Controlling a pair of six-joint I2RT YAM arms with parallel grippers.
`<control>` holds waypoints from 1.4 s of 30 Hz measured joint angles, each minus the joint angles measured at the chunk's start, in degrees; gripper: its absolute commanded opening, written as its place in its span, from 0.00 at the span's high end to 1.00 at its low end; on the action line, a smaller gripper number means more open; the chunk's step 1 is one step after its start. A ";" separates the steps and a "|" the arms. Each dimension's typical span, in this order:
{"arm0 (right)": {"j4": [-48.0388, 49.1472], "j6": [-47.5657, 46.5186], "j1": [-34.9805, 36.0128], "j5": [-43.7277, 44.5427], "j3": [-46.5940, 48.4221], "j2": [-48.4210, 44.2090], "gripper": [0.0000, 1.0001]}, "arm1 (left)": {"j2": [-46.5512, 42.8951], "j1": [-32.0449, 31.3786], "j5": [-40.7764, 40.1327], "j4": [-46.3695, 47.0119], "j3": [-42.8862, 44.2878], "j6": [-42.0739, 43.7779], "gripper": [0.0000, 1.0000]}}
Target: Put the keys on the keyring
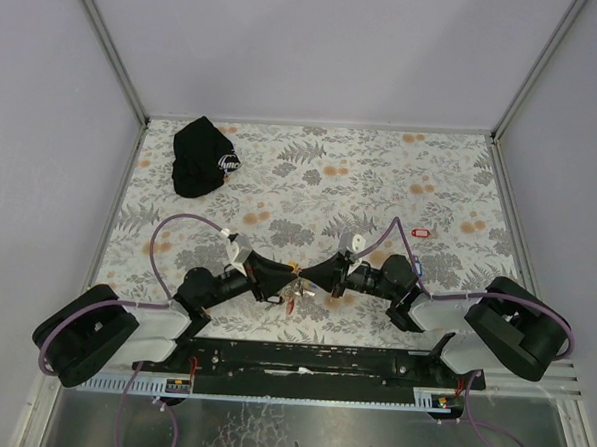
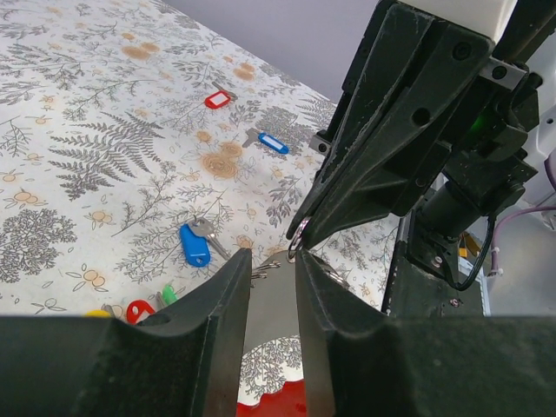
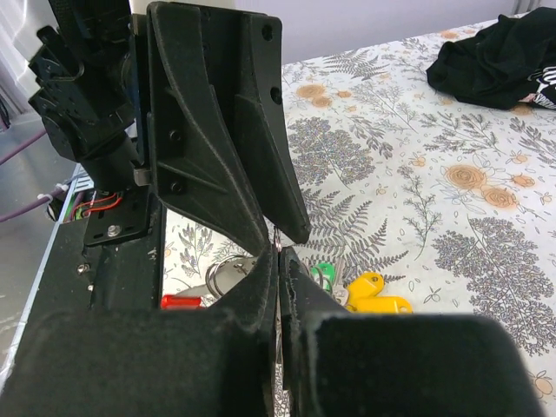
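Both grippers meet tip to tip over the table's near middle. My left gripper [image 1: 282, 275] is part open around the keyring, with the red rounded piece [image 2: 276, 403] below it. My right gripper [image 1: 316, 275] is shut on the thin keyring [image 2: 298, 236] at its fingertips. Under the meeting point are a green key [image 3: 323, 274], a yellow key [image 3: 379, 294] and a red tag [image 3: 181, 301]; whether they hang or lie I cannot tell. A blue key [image 2: 195, 245] lies on the cloth, with another blue-tagged key [image 2: 272, 142] farther off.
A black cap [image 1: 204, 156] with a white logo lies at the back left of the floral cloth [image 1: 381, 178]. A lone red tag [image 1: 421, 231] rests right of centre, behind the right arm. Grey walls close in the table on three sides.
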 measured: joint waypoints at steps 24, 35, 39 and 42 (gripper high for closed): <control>-5.73 -1.90 -0.33 -3.34 0.42 -2.29 0.69 | -6.23 0.37 3.52 -9.16 2.05 2.32 1.00; -48.30 -19.52 -0.33 -1.44 13.86 -18.43 0.63 | -16.04 0.37 3.48 -38.25 11.80 12.48 1.00; -58.34 -24.83 -0.31 -1.07 18.86 -17.55 0.64 | -16.02 0.37 4.04 -42.60 13.31 14.78 1.00; -63.06 -27.65 -0.33 -1.22 21.46 -15.19 0.66 | -15.96 0.37 4.74 -44.15 13.97 15.82 1.00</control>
